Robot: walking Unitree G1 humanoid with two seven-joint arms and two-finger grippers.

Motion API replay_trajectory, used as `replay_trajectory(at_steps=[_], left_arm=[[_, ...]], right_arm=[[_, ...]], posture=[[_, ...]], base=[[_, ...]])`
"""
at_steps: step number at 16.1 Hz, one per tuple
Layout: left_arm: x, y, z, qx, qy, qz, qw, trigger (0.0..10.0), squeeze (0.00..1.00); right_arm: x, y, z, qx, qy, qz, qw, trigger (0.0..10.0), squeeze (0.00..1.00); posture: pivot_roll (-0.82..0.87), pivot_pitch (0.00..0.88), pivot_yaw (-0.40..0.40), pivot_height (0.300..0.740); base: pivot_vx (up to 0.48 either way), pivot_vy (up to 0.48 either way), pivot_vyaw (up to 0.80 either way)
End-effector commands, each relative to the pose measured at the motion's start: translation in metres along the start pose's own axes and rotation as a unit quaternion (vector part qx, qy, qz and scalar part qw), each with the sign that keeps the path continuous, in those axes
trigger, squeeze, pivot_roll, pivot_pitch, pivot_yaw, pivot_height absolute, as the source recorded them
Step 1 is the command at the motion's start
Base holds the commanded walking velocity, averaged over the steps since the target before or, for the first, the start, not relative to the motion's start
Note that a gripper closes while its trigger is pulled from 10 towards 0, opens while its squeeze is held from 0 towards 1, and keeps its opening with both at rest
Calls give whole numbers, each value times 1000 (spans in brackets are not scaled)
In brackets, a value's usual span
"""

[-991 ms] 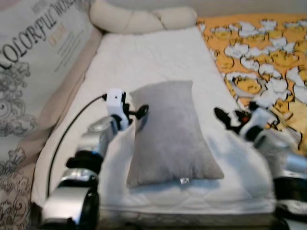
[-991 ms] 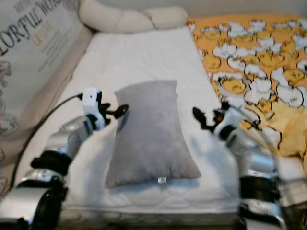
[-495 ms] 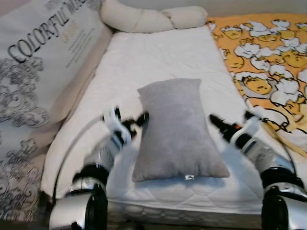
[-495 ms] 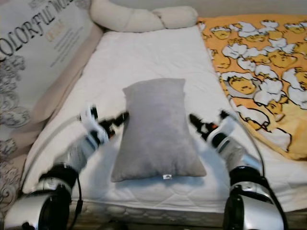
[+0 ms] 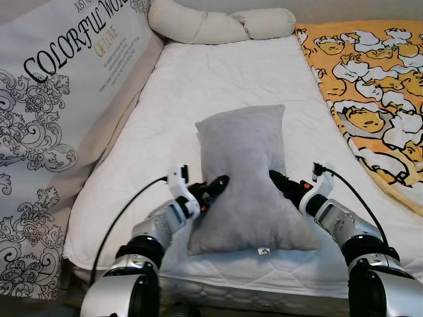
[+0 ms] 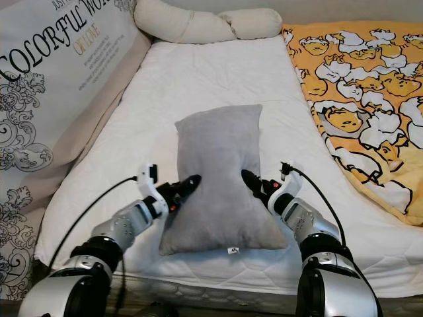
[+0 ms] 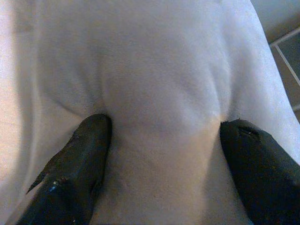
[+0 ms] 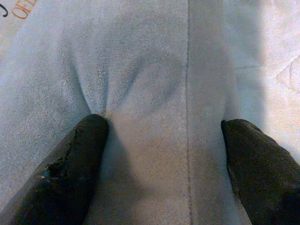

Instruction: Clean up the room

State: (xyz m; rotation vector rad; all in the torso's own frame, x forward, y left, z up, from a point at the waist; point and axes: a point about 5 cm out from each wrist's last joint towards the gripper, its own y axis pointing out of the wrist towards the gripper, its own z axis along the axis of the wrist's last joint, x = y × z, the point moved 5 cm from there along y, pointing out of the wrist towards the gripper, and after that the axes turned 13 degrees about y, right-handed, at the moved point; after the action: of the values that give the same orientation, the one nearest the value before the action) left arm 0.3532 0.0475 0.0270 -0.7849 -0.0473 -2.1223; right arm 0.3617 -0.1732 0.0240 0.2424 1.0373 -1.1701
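A bed with a white quilted mattress point(image 5: 218, 79) takes the middle of the scene, and it runs from the near edge to the far wall. On the left side stands a big pale cushion with the printed words "COLORFUL WORLD" point(image 5: 59, 99), leaning along the bed. At the far end lies a long cream bolster point(image 5: 218, 25), bent in the middle. On the right is an orange blanket with white and yellow cartoon figures point(image 5: 370, 86). A grey pillow point(image 5: 248, 165) lies on the near part of the mattress, with its long side pointing away from the robot and a small white label at its near edge. The left tool point(image 5: 213, 189) presses into the left side of the pillow, and the right tool point(image 5: 281, 183) presses into its right side, so the pillow is squeezed narrow between them. In both wrist views the two black fingers point(image 7: 77, 173) point(image 8: 70, 176) stand apart, and their tips push into the grey cloth and make folds.
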Motion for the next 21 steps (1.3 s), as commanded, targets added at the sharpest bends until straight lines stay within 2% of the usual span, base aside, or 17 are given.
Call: replay_trajectory(at_steps=[1,2,6,8,10,12,14,17,19,21], left_arm=[[9,3,-15,-33,11,-16,999,1412,0],[9,5,-16,-33,21,-12,999,0,0],[11,6,-14,-29,23,-16,999,0,0],[11,6,-13,-32,26,-20,999,0,0],[11,6,-12,-32,34,-24,999,0,0],[11,5,-14,-46,41,-26,998,0,0],[12,6,-12,-52,63,-30,996,0,0],[17,8,-4,-45,99,-43,993,0,0],[22,11,11,-31,131,-47,990,0,0],[26,14,23,-16,140,-46,989,0,0]], right_arm=[[1,3,-20,-29,0,-2,1000,0,0],[1,3,-21,-27,-4,0,1000,0,0],[-1,4,-26,-36,-16,7,999,0,0],[-2,5,-21,-15,-11,7,1000,0,0],[-6,8,-18,7,-45,9,999,0,0],[-7,9,-23,-11,-42,8,999,0,0],[-15,13,-24,-9,-31,16,999,0,0],[-21,16,-20,7,-38,20,999,0,0],[-32,18,-12,34,-38,33,998,0,0],[-41,18,-7,49,-38,43,997,0,0]], posture=[[-78,0,106,740],[-80,0,108,740],[-88,0,117,740],[-87,0,117,740],[-87,0,118,740],[-88,0,119,740],[-90,0,121,740],[-94,0,128,740],[-96,0,131,740],[-90,0,133,740]], base=[[0,0,0],[0,0,0],[0,0,0],[0,0,0],[0,0,0],[0,0,0],[0,0,0],[0,0,0],[0,0,0],[0,0,0]])
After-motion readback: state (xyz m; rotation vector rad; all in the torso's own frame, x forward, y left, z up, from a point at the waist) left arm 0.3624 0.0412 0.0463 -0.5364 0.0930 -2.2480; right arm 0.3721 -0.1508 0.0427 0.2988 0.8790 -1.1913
